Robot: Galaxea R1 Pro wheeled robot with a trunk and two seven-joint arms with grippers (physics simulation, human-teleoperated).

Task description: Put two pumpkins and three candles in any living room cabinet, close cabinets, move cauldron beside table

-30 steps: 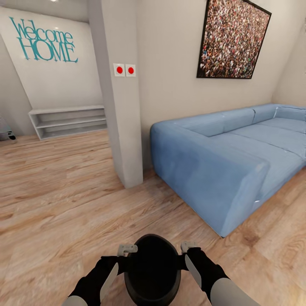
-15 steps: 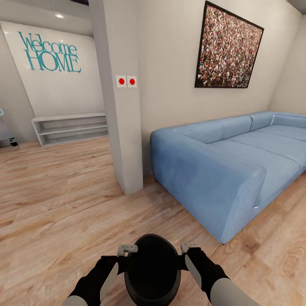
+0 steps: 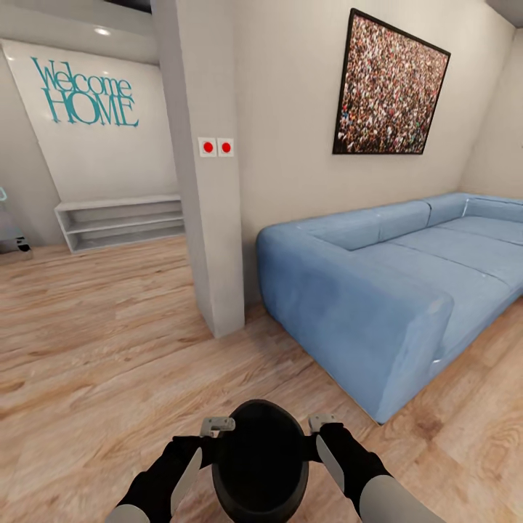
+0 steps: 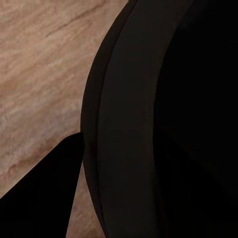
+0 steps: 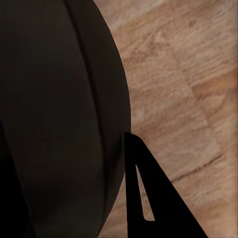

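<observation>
The black cauldron (image 3: 260, 459) sits at the bottom centre of the frame, carried low over the wood floor (image 3: 109, 349), left pincer (image 3: 216, 427) and right pincer (image 3: 322, 421) pressed to its two sides. How wide they stand, I can't tell. No table in sight, so the placing is left. Blue sofa (image 3: 392, 283) at right.

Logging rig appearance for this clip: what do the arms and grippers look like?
Both arms are matte black with pale grey panels along the forearms. The left gripper and right gripper end in black, tapered fingers. No cables or markings are visible.
</observation>
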